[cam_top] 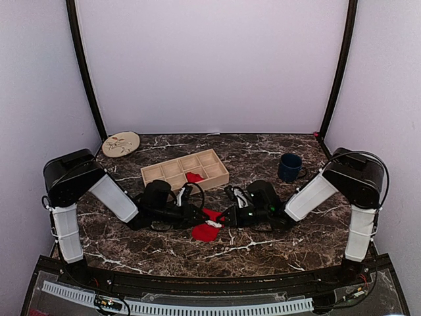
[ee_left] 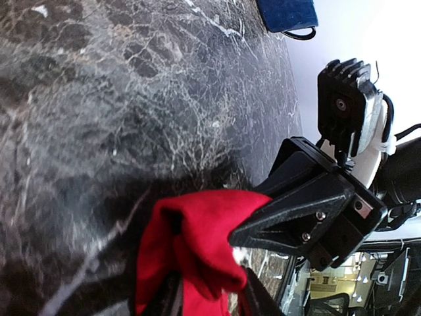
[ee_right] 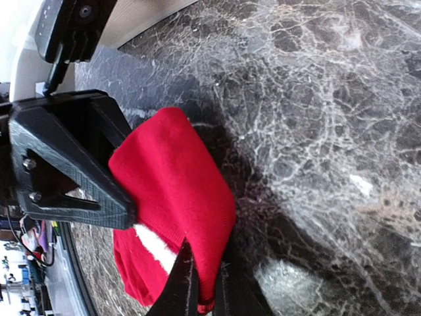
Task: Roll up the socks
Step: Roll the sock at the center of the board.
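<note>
The right gripper is pinching a fold of the red sock, its fingers closed tight on the cloth just beside a white patch; the left gripper is facing it nose to nose from the other side, its fingers standing somewhat apart with the sock's bunched end sitting between them; whether they are pressing on the cloth I cannot tell.

The sock is lying crumpled on the table, in the near middle, just in front of the tray; one end is being lifted a little between the two grippers, while the rest is spreading flat on the marble toward the near edge. Both arms are lying low over the table, reaching inward from their corners so that the grippers are almost touching over the sock.

A second sock, also red, is resting in the tray, in one of the near compartments around the middle; the other compartments are showing bare wood. A mug is standing upright behind the right arm, well apart from the sock; a plate is sitting at the far left corner, near the back wall.
</note>
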`<state>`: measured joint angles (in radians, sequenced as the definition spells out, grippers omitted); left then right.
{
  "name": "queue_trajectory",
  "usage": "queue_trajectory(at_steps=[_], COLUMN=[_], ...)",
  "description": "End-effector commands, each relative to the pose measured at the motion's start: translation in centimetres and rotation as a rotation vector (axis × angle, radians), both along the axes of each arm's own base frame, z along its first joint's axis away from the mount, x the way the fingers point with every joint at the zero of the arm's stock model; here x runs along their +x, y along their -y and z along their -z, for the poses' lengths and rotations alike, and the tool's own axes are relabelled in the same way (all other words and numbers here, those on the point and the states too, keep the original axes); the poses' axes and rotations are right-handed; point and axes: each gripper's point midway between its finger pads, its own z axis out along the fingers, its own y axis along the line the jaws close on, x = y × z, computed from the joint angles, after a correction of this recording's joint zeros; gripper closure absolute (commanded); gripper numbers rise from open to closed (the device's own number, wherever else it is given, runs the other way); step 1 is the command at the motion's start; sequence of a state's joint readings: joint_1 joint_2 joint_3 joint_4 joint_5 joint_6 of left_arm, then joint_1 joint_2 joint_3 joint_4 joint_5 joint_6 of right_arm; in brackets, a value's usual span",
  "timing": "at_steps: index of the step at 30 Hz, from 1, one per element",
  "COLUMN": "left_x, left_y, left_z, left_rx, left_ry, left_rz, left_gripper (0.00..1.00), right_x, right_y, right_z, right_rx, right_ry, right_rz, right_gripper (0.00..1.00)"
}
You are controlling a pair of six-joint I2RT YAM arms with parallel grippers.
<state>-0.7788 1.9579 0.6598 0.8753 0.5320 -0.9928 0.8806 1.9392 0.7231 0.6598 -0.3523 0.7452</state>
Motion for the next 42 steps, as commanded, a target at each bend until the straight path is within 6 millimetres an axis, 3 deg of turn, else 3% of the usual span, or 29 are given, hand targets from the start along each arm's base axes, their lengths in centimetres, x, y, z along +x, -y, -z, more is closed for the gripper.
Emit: queue_trajectory(at_steps=[1,8,22,32,42], left_x=[-1.3,-1.9,-2.4,-3.4,-4.1], left_y=[-1.7,-2.5,-0.6,-0.6,0.0], left_z=[0.6,-1.4,-5.2,-6.6,-6.7], left_rx=[0.083,0.069,-0.023,-0.036,-0.071], left_ry=[-0.092,-0.225,-0.452,-0.544,-0.651], left_rz=[-0.042,-0.109,-0.096,-0.07,-0.034], left_gripper=[0.65,0.58,0.52,0.47,0.44], right_x=[-0.4,-1.0,-3.9,-4.9,-6.4], right_y=[1.6,1.9,0.9,0.6,-0.7], right_z=[0.7,0.1,-1.1,-2.5,-3.3], right_rx=[-0.076,-0.244,-0.553,-0.618,-0.617], right_ry=[0.058,0.272,0.717,0.898,1.006], right_rz=[0.001,-0.01,0.035,0.099,0.095], right_gripper=[1.0,1.0,1.0,1.0,1.0])
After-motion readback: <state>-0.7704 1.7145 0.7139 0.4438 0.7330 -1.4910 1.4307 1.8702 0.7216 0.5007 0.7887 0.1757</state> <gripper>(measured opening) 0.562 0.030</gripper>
